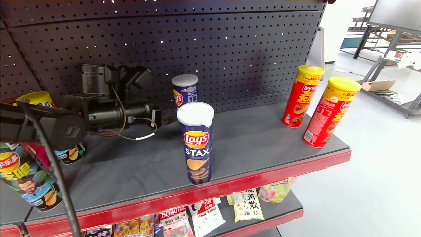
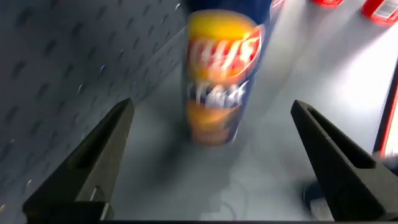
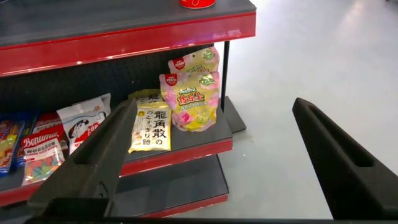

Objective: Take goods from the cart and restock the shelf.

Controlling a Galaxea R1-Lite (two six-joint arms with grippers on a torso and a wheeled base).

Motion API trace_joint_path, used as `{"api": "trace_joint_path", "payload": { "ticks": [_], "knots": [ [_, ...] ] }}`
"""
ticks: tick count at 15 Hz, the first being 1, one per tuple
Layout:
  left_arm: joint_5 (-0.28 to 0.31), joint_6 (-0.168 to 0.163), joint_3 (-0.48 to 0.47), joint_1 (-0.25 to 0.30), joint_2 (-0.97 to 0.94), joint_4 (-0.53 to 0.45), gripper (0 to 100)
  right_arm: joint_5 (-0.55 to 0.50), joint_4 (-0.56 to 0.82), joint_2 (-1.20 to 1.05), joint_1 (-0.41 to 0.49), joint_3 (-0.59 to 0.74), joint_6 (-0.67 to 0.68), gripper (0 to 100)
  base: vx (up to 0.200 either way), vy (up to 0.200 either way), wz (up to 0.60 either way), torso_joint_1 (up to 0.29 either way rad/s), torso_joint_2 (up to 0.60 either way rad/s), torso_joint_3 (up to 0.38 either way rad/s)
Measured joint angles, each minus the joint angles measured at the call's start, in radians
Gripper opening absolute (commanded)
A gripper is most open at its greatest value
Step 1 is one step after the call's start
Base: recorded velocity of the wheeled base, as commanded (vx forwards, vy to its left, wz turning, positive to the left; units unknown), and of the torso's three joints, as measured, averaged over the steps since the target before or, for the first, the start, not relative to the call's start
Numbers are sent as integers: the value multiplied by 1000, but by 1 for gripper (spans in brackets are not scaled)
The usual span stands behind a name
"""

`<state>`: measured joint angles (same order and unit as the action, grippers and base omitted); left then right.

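Observation:
Two blue chip cans with white lids stand on the grey shelf (image 1: 256, 148). One can (image 1: 196, 144) is near the red front edge, the other (image 1: 185, 89) is by the pegboard. My left gripper (image 1: 167, 117) hovers low over the shelf just left of the back can, partly hidden by the front can. In the left wrist view my left gripper (image 2: 211, 109) is open, and a blue can (image 2: 221, 74) stands ahead of its fingers, untouched. My right gripper (image 3: 214, 104) is open and holds nothing, facing the lower shelf.
Two red cans with yellow lids (image 1: 302, 96) (image 1: 329, 112) stand at the shelf's right end. More cans (image 1: 23, 177) crowd the left end. Snack bags (image 3: 191, 93) (image 1: 246, 205) lie on the lower shelf (image 3: 180, 155). Open floor lies to the right.

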<state>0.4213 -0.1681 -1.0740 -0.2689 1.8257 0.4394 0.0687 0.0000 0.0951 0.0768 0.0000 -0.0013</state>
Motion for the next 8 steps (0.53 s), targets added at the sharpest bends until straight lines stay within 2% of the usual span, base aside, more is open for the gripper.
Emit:
{"api": "trace_joint_path", "payload": {
  "ticks": [2,5,8],
  "knots": [
    [-1,-2,54,13,-46,-3,100,0,0,0,0,0,0,100,0,0,0,0,0,0],
    [0,-4,226,17,-207,-31,100,0,0,0,0,0,0,100,0,0,0,0,0,0],
    [3,-3,393,13,-481,-177,100,0,0,0,0,0,0,100,0,0,0,0,0,0]
  ]
}}
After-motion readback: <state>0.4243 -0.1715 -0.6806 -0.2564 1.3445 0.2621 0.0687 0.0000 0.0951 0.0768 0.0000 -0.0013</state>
